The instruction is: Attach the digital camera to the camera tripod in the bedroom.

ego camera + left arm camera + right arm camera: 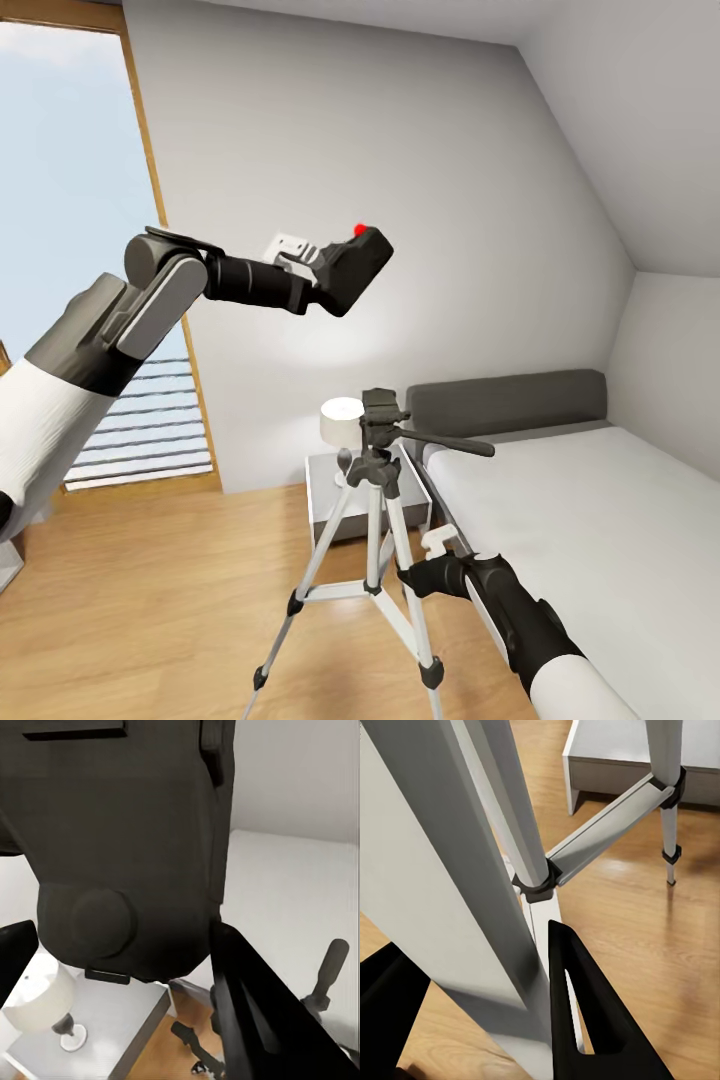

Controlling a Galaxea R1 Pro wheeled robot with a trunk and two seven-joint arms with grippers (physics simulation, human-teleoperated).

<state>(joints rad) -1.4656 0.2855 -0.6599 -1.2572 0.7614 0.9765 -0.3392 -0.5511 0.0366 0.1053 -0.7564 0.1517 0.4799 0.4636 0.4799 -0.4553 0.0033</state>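
Silver-white leg of the camera tripod [472, 870] runs straight between the right gripper [432, 562] fingers [592, 1020], which sit close on either side of it. Judged clamped on that leg, low down near the brace joint; probable purpose is to steady the stand while the other arm works above.

Beyond those fingers: light wood floor [645, 937], a second leg, and the edge of a grey nightstand [325, 490].

Left gripper [325, 275] is held high, fingers closed around the digital camera [355, 268]; red button up, body tilted. From the left wrist, the camera's dark body [127, 855] fills the space between the fingers.

Past the left fingertips and lower: tripod head [382, 412] with its pan handle [450, 443], plate bare. Camera is well apart from it, above and to the window side. Judgement: carried high to clear the head, then lowered onto the plate. Not yet attached.

Farther: small lamp [342, 422], bed [570, 500].
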